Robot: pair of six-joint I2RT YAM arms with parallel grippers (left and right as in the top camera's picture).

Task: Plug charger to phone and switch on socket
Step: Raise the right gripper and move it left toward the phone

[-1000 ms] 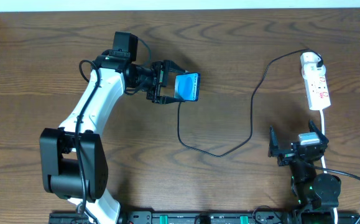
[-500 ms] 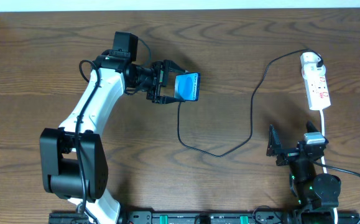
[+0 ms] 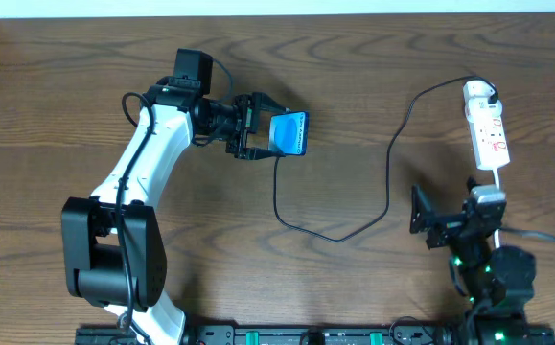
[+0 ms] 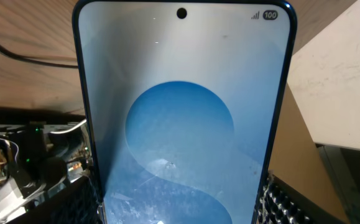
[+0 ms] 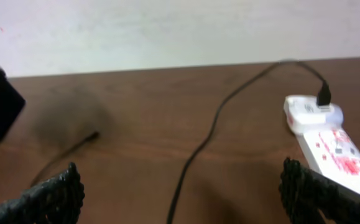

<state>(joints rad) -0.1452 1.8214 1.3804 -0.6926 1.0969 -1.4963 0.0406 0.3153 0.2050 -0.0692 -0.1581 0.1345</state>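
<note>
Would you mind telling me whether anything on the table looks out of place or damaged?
Nothing looks damaged or spilled. The phone is held tilted in the left gripper rather than lying flat, and the black cable trails loosely across the table to the power strip.

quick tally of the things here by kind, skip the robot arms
phone: 1
black cable: 1
power strip: 1
white cord: 1
total: 4
</note>
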